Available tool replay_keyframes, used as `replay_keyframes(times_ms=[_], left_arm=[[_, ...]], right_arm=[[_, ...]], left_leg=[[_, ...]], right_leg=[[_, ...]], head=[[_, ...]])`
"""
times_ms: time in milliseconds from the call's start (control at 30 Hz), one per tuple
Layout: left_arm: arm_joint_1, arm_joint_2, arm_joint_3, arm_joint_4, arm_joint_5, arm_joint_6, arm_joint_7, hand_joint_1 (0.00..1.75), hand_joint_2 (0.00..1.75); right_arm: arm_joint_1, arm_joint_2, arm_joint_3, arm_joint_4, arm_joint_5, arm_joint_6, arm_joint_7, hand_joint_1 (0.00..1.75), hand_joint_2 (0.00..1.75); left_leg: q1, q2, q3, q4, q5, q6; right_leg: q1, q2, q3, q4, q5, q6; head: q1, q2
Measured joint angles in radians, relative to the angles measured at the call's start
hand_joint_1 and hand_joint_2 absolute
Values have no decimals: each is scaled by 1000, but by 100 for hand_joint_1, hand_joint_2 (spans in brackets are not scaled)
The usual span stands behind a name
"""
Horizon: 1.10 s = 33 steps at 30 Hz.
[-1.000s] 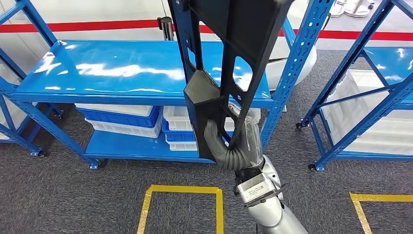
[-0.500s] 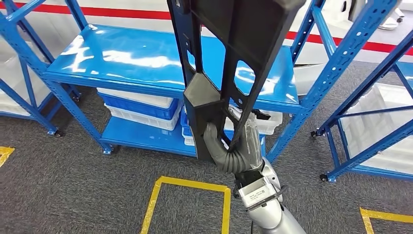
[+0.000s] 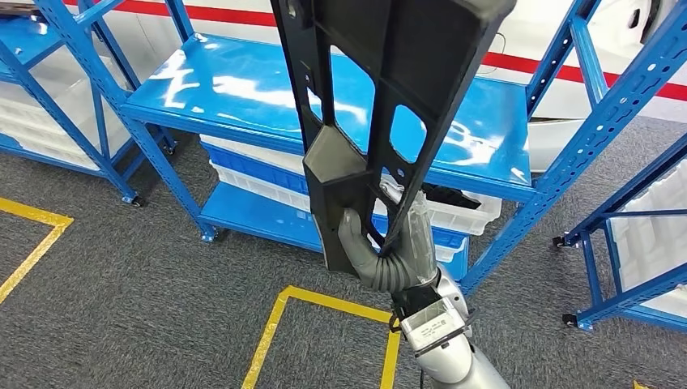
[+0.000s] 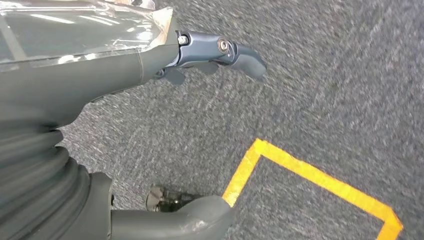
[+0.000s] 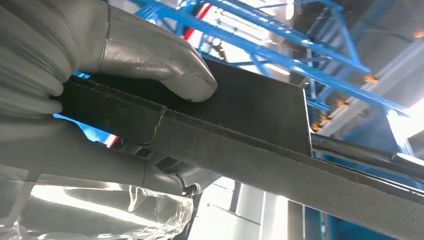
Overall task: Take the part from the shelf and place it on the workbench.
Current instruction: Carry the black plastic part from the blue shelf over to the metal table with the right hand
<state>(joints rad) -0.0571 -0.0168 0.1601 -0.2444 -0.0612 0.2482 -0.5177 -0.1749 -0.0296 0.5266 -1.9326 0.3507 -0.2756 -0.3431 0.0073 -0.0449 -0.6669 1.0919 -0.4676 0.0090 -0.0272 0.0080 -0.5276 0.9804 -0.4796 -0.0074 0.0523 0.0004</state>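
The part (image 3: 381,81) is a long black plastic panel with cut-out windows. It stands upright close before the head camera, and its top runs out of the picture. My right hand (image 3: 389,251) grips its lower end, thumb on the near face and fingers behind. In the right wrist view the thumb (image 5: 150,55) presses on the black panel edge (image 5: 250,145). My left hand (image 4: 75,100) hangs over the grey carpet, its fingers apart and holding nothing.
A blue shelf (image 3: 243,89) with a bare glossy top stands behind the part, with white and blue bins (image 3: 251,174) on its lower level. More blue racks stand at the left (image 3: 49,73) and right (image 3: 632,121). Yellow tape (image 3: 324,300) marks a box on the carpet.
The whole scene has shifted, so the camera has moved: the shelf now lies further right and turned in the picture. The part and my right hand keep their place and hold.
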Motion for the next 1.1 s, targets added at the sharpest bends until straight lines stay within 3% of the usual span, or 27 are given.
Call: replay_keyframes(times_ms=[67, 100, 133, 167, 267, 333, 400, 467, 567, 633, 667, 700, 767, 833, 900, 967, 1000, 1033, 1100], left_arm=[[0, 0, 0, -1, -4, 0, 0, 0, 175], [0, 0, 0, -1, -7, 0, 1, 0, 175], [0, 0, 0, -1, -10, 0, 1, 0, 175], [1, 1, 0, -2, -12, -1, 1, 0, 175], [-3, 1, 0, -4, -15, -4, 1, 0, 175], [-6, 0, 0, -4, -19, -6, 0, 0, 175], [-7, -1, 0, -4, -22, -8, -2, 0, 175], [-7, -3, 0, -4, -27, -10, -4, 0, 175], [-10, -2, 0, -4, -33, -14, -6, 0, 175], [-10, -1, 0, -4, -35, -15, -6, 0, 175], [-9, -2, 0, -4, -35, -15, -6, 0, 175], [-9, -2, 0, -4, -37, -16, -6, 0, 175], [-9, -2, -1, -4, -43, -18, -6, 0, 175], [-8, -1, -3, -3, -49, -20, -6, 0, 175], [-6, 3, -4, -2, -52, -23, -6, 0, 175], [-4, 6, -6, -2, -52, -27, -6, 0, 175], [-5, 8, -7, -1, -52, -28, -6, 0, 175], [-7, 8, -8, -1, -52, -29, -7, 0, 175], [-10, 10, -11, -1, -50, -29, -9, 0, 175]], right_arm=[[6, 0, 0, -3, -9, 7, -7, 175, 175], [10, 0, 0, -3, -13, 10, -10, 175, 175], [13, 0, 0, -3, -16, 13, -12, 175, 175], [15, 0, 0, -3, -20, 17, -14, 175, 175], [17, -1, -1, -5, -34, 24, -24, 175, 175], [19, -3, -1, -7, -44, 26, -36, 175, 175], [20, -5, -2, -8, -53, 26, -50, 175, 175], [20, -9, -3, -8, -63, 25, -62, 175, 175], [23, -19, -7, -8, -75, 23, -75, 175, 175], [27, -26, -10, -7, -80, 22, -79, 175, 175], [28, -28, -11, -7, -82, 21, -81, 175, 175], [29, -30, -12, -6, -85, 19, -84, 175, 175], [28, -34, -13, -7, -96, 11, -95, 175, 175], [26, -39, -15, -8, -107, -5, -113, 175, 175], [21, -45, -19, -10, -112, -22, -128, 175, 175], [14, -49, -21, -13, -115, -34, -136, 175, 175], [10, -50, -21, -14, -116, -37, -138, 175, 175], [7, -52, -22, -15, -118, -41, -140, 175, 175], [1, -55, -21, -15, -125, -46, -141, 175, 175]], left_leg=[[5, 30, -60, 132, -67, -13], [10, 36, -82, 180, -83, -19], [14, 40, -88, 194, -81, -23], [19, 46, -72, 167, -61, -27], [25, 87, 37, -21, 13, -33], [19, 97, 66, -76, 22, -22], [11, 77, 63, -79, 25, -3], [8, 61, 64, -87, 32, 17], [6, 35, 62, -90, 38, 36], [2, 13, 61, -90, 38, 38], [0, 1, 62, -89, 38, 39], [-2, -11, 63, -89, 39, 38], [-4, -34, 64, -87, 39, 36], [-7, -50, 59, -84, 41, 30], [-7, -60, 54, -85, 45, 19], [-7, -35, 42, -63, 29, 10], [-6, -12, 25, -27, 4, 5], [-3, 12, -1, 30, -28, 0], [5, 32, -63, 159, -84, -11]], right_leg=[[3, -20, 0, 0, 0, -5], [3, -30, 0, 0, -1, -5], [3, -39, -1, 0, -1, -4], [1, -47, 0, 1, -2, -3], [3, -68, 3, 4, -9, 10], [13, -81, 5, 6, -14, 22], [17, -91, 6, 4, -16, 36], [14, -71, -7, 35, -38, 42], [11, -22, -94, 221, -123, 29], [13, -13, -141, 309, -145, 32], [15, -11, -136, 294, -131, 37], [16, -6, -112, 241, -102, 43], [18, 19, -46, 96, -42, 45], [22, 33, -14, 23, -14, 35], [21, 22, -11, 17, -9, 24], [11, 7, -9, 10, -2, 7], [6, -2, -7, 7, 1, -2], [6, -12, -7, 6, 2, -9], [9, -32, -8, 6, 1, -15]], head=[[-3, 0], [-3, 0], [-3, 0], [-3, 0], [-4, 0], [-1, 0], [3, 0], [3, 0], [4, 0], [5, 0], [5, 0], [5, 0], [5, 0], [4, 0], [4, 0], [3, 0], [1, 0], [0, 0], [-1, 0]])
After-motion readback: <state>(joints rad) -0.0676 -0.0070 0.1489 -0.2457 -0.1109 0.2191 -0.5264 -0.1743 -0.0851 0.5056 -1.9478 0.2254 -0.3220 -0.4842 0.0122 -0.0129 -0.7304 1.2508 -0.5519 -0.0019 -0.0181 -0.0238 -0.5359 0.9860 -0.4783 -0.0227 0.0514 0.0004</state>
